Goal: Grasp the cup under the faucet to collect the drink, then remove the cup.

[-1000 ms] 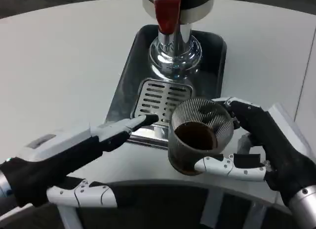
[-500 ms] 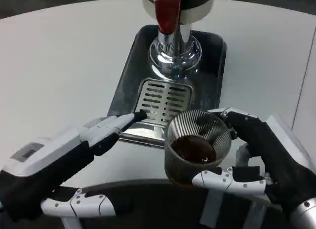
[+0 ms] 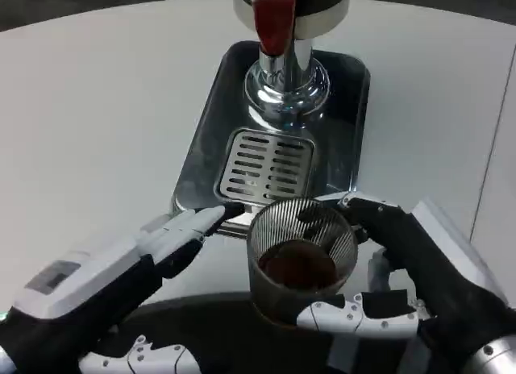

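Observation:
A ribbed clear cup (image 3: 300,257) with dark drink in it is held by my right hand (image 3: 403,269), fingers wrapped round its far side and thumb under its near side. The cup is in front of the steel drip tray (image 3: 210,132), off the slotted grate (image 3: 266,166), near the table's front edge. The chrome faucet (image 3: 284,64) with its red lever (image 3: 272,21) stands at the tray's back. My left hand (image 3: 141,249) is held open above the table left of the cup, its fingertips (image 3: 211,218) reaching the tray's front edge.
White table (image 3: 97,108) spreads wide to the left of the tray. A white panel edge (image 3: 496,156) runs along the right side. The dark table edge lies just below the cup.
My right hand has drawn the cup back off the grate toward me and slightly left. My left hand has barely moved.

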You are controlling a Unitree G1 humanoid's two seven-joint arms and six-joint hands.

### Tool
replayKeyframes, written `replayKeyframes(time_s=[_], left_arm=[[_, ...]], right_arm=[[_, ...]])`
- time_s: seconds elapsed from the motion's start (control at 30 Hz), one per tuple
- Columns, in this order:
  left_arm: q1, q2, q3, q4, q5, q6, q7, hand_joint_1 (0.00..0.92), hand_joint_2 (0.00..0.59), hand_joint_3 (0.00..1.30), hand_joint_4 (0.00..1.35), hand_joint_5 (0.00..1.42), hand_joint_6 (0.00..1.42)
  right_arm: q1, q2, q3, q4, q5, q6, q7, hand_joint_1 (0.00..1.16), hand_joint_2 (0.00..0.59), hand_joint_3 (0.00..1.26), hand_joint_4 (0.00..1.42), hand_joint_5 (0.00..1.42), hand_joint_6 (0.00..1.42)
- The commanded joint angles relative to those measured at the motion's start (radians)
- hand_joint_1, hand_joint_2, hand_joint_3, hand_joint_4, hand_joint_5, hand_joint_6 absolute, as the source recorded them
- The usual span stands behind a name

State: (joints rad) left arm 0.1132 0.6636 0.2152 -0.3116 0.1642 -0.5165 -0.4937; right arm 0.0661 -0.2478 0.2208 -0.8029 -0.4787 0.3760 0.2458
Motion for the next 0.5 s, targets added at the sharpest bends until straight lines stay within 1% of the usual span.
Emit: replayKeyframes(time_s=[0.03,0.27,0.5], left_arm=[[0.026,-0.012,-0.004,-0.031,0.016,0.007,0.021,0.0,0.067,0.0,0.0,0.0,0.0],[0.045,-0.03,-0.01,-0.058,0.04,0.029,0.037,0.0,0.064,0.0,0.0,0.0,0.0],[0.042,-0.055,-0.017,-0.072,0.055,0.055,0.049,0.0,0.063,0.0,0.0,0.0,0.0]], right_arm=[[0.021,0.007,0.021,-0.054,-0.004,-0.025,0.005,1.02,0.204,0.88,1.02,1.15,1.26],[0.042,0.007,0.046,-0.073,-0.014,-0.025,0.012,1.03,0.204,0.88,1.02,1.14,1.25],[0.046,0.013,0.074,-0.075,-0.026,-0.026,0.016,1.03,0.204,0.88,1.02,1.14,1.25]])
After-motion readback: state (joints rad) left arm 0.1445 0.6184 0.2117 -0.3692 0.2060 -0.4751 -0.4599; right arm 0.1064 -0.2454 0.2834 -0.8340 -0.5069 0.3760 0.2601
